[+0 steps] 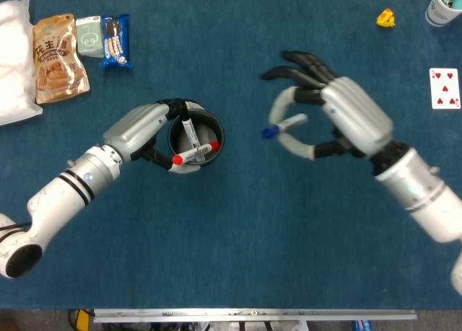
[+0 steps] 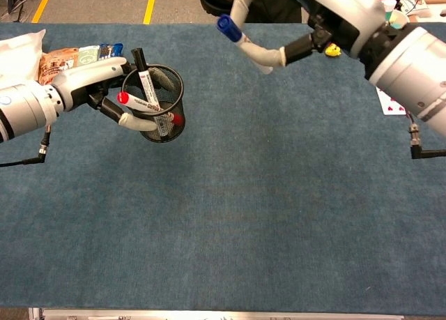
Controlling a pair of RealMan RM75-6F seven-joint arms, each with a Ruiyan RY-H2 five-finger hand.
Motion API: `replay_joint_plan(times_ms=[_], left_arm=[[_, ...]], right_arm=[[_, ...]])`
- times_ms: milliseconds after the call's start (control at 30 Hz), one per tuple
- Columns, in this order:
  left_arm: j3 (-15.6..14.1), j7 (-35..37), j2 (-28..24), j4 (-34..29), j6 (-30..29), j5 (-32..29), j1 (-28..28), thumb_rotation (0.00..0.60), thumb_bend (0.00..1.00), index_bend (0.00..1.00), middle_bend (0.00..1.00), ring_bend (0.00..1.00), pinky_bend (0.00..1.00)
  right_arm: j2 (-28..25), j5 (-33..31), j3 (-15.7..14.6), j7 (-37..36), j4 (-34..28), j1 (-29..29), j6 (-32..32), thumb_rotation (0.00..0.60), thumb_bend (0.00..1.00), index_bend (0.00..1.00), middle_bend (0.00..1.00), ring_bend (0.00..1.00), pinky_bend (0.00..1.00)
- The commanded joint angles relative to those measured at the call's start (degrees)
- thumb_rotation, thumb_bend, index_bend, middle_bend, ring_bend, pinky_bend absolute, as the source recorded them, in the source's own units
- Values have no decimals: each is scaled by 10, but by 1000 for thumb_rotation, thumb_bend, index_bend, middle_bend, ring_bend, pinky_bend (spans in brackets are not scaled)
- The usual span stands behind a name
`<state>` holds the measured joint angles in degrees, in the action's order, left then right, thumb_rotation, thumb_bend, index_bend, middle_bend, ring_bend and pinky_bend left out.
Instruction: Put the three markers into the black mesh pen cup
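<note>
The black mesh pen cup point(image 1: 196, 138) point(image 2: 166, 104) is gripped around its side by my left hand point(image 1: 141, 129) point(image 2: 97, 83). A black-capped marker point(image 1: 189, 133) point(image 2: 145, 77) and a red-capped marker point(image 1: 192, 155) point(image 2: 143, 105) stand in it, the red one leaning across the rim. My right hand point(image 1: 336, 115) point(image 2: 334, 17) is raised above the table, right of the cup. It pinches a blue-capped marker point(image 1: 284, 125) point(image 2: 233, 33) whose cap points left towards the cup.
Snack packets point(image 1: 58, 53) and a white bag point(image 1: 13, 64) lie at the far left. A playing card point(image 1: 445, 88), a yellow toy point(image 1: 386, 17) and a paper cup point(image 2: 380, 31) with pens sit at the far right.
</note>
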<state>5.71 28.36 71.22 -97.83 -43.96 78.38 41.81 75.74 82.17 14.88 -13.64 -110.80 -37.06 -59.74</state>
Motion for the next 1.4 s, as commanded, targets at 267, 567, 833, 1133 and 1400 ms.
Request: replay_joint_plan(times_ms=[267, 567, 833, 1133, 1400], left_arm=[[9, -19, 9, -5, 12, -17, 12, 497, 151, 278, 198, 154, 132], [13, -28, 13, -7, 16, -26, 17, 494, 151, 278, 198, 154, 132], [14, -34, 12, -10, 15, -32, 15, 496, 151, 278, 198, 154, 132], [15, -34, 9, -10, 13, -35, 13, 492, 151, 278, 198, 154, 132], [12, -28, 9, -3, 13, -33, 8, 494, 151, 278, 198, 154, 132]], right_arm=[[77, -57, 39, 2, -3, -57, 21, 600, 343, 584, 231, 0, 0], [131, -88, 50, 35, 16, -93, 25, 600, 343, 584, 231, 0, 0], [174, -113, 50, 69, 49, -116, 25, 600, 329, 555, 217, 0, 0], [179, -139, 47, 88, 59, -127, 40, 600, 153, 344, 159, 0, 0], [127, -94, 42, 90, 32, -96, 0, 600, 137, 324, 151, 0, 0]])
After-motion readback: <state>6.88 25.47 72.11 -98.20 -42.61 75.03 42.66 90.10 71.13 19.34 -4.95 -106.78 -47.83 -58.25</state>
